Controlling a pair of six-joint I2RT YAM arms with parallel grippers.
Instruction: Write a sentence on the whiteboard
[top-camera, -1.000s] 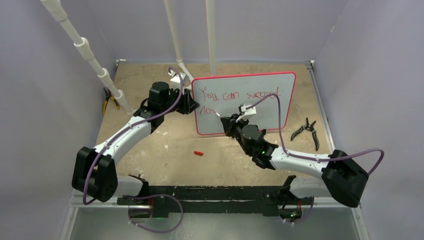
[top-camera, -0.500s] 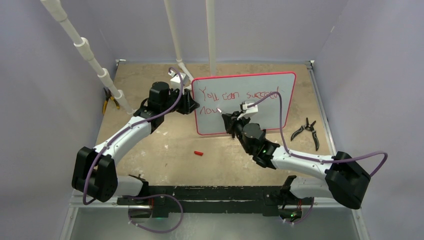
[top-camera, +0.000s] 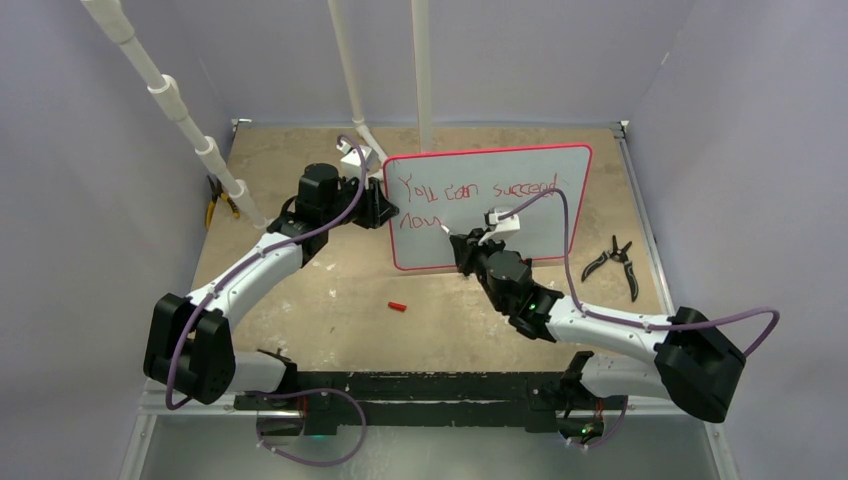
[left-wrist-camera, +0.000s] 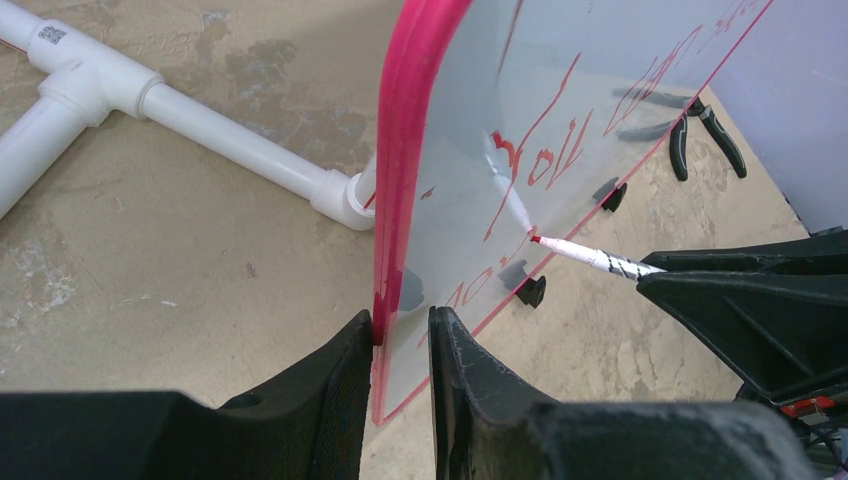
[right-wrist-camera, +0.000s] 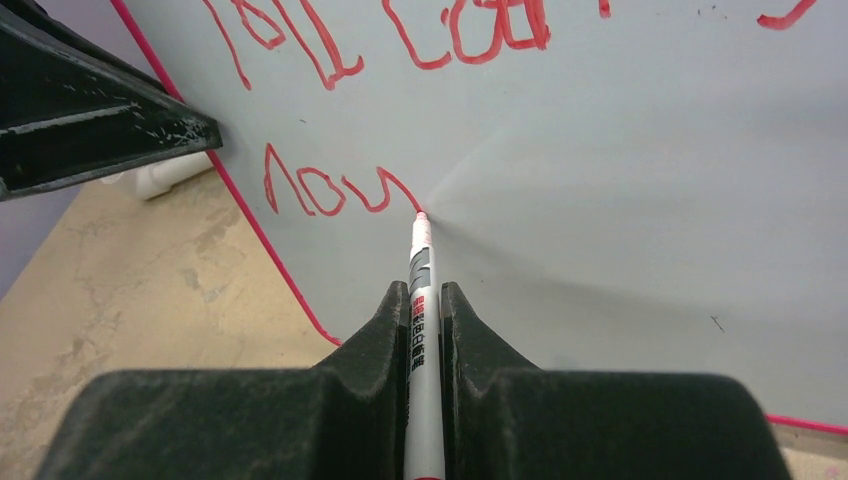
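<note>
The whiteboard (top-camera: 530, 215) stands upright on small black feet at the back of the table, red-framed. The sentence (top-camera: 470, 190) runs in red across its top, with a short second line (top-camera: 410, 222) below. My left gripper (top-camera: 385, 210) is shut on the board's left edge (left-wrist-camera: 395, 250), one finger on each face. My right gripper (top-camera: 462, 243) is shut on a white marker (right-wrist-camera: 420, 265). The marker's red tip touches the board at the end of the second line (right-wrist-camera: 330, 190). In the left wrist view the marker (left-wrist-camera: 590, 258) reaches the board from the right.
A red marker cap (top-camera: 398, 307) lies on the table in front of the board. Black pliers (top-camera: 615, 262) lie to the board's right, and yellow-handled pliers (top-camera: 218, 205) at the far left. White pipes (top-camera: 170, 110) rise at the back; one pipe joint (left-wrist-camera: 230, 140) lies behind the board.
My right gripper has slid a little to the right with the marker, lengthening the red stroke on the second line. The left gripper and the board have stayed put.
</note>
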